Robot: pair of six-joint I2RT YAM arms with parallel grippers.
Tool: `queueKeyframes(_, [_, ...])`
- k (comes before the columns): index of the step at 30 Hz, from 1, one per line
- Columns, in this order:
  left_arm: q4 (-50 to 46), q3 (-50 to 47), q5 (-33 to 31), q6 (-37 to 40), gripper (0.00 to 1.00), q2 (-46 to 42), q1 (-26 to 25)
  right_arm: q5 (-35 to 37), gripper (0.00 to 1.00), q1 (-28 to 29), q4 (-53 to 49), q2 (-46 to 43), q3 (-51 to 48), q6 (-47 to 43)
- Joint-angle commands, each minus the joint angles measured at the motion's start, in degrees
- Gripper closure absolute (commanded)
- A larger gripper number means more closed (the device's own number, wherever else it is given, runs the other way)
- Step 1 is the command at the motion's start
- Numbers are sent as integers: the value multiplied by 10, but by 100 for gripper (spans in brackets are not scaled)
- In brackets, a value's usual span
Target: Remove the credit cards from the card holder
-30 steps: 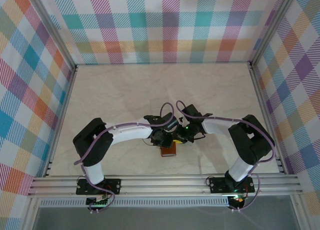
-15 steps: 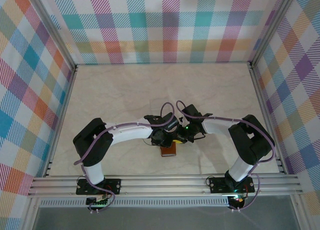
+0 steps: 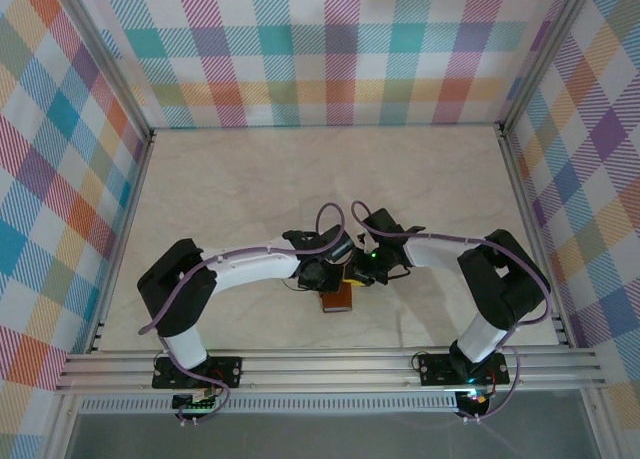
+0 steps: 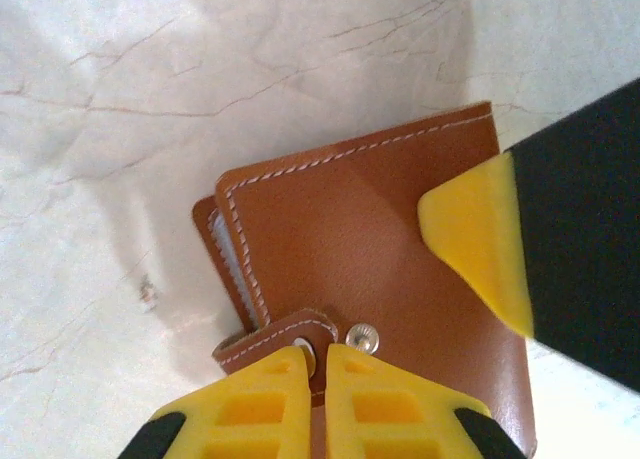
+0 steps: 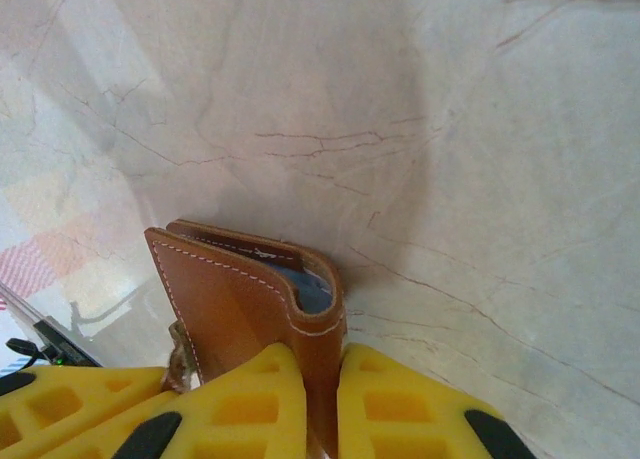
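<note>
The card holder [image 3: 337, 300], a reddish-brown leather wallet with white stitching, is near the front middle of the marble-pattern table [image 3: 230, 189], between the two arms. The left gripper [image 4: 315, 364] is almost fully closed. Its yellow fingertips pinch the little snap tab [image 4: 268, 341] at the wallet's edge, and the metal stud [image 4: 361, 334] sits just beside the tab. The right gripper [image 5: 322, 384] is closed down as well, its two yellow fingers clamping the curved fold of the leather from both sides. In the right wrist view the wallet gapes slightly at this fold. A pale blue edge shows inside, probably one credit card [image 5: 316, 291], but too little of it shows to be sure.
</note>
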Motion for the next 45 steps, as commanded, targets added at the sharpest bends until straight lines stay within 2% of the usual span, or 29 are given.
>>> queueKeyframes(1, [-4, -22, -12, -19, 91, -32, 3, 59, 87, -4, -84, 0, 1, -18])
queueKeyframes(15, [102, -139, 64, -70, 92, -97, 50, 90, 63, 4, -149, -9, 41, -40])
queueKeyframes(18, [122, -161, 76, -79, 92, -105, 58, 107, 55, 16, -168, -14, 52, -38])
queueKeyframes(21, [146, -183, 92, -88, 92, -112, 67, 135, 41, 31, -197, -16, 70, -37])
queueKeyframes(26, [179, -215, 109, -105, 92, -122, 77, 187, 24, 67, -250, -11, 110, -30])
queueKeyframes(34, [249, -259, 128, -131, 92, -126, 89, 243, 4, 120, -310, 22, 172, 5])
queueKeyframes(38, [271, -272, 135, -141, 92, -126, 92, 246, 0, 136, -314, 38, 183, 21])
queueKeyframes(45, [290, -284, 140, -149, 92, -122, 95, 255, 0, 152, -320, 67, 195, 35])
